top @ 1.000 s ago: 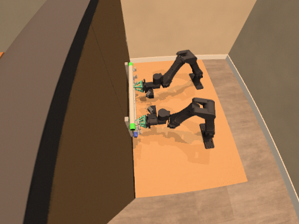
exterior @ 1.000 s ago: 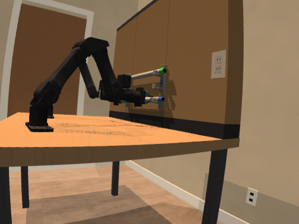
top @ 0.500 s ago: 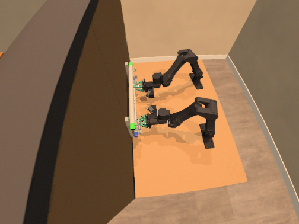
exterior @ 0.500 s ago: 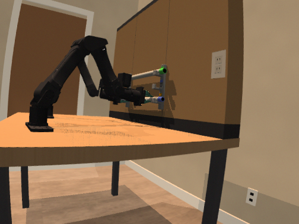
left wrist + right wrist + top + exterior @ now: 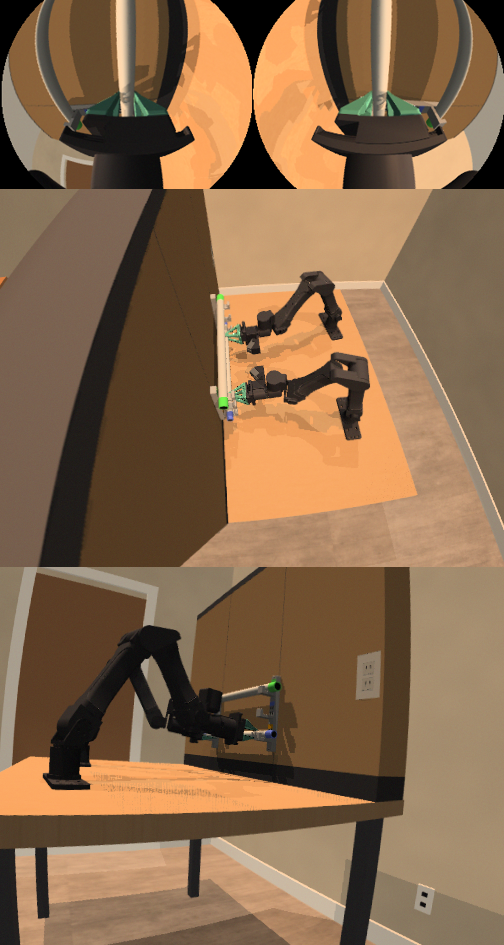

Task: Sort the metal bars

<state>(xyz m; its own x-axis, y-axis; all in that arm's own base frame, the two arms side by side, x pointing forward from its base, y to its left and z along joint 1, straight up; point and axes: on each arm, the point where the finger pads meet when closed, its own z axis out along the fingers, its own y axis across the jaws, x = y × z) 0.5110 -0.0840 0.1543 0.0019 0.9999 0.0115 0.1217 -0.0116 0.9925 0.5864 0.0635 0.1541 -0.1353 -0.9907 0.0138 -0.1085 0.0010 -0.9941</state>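
The green-ended bar point(image 5: 222, 354) point(image 5: 245, 693) point(image 5: 42, 46) point(image 5: 467, 42) lies on the top pair of arms of the rack point(image 5: 277, 699). The blue-ended bar point(image 5: 230, 415) point(image 5: 270, 734) point(image 5: 125, 51) point(image 5: 381, 51) is level, at the lowest pair's height, below a yellow-orange label point(image 5: 270, 726). Whether it touches those rack arms is unclear. A blue label point(image 5: 272, 704) sits above the bare middle arm point(image 5: 262, 713). My left gripper point(image 5: 235, 393) point(image 5: 127, 94) and my right gripper point(image 5: 227, 334) point(image 5: 257, 731) point(image 5: 379, 94) are both shut on the blue-ended bar. The top labels are hidden.
The brown wall panel point(image 5: 150, 414) point(image 5: 330, 717) stands right behind the rack. The green-ended bar hangs above both grippers. The orange table top point(image 5: 300, 474) point(image 5: 200, 802) lies below the forearms. The two hands are side by side with a gap between them.
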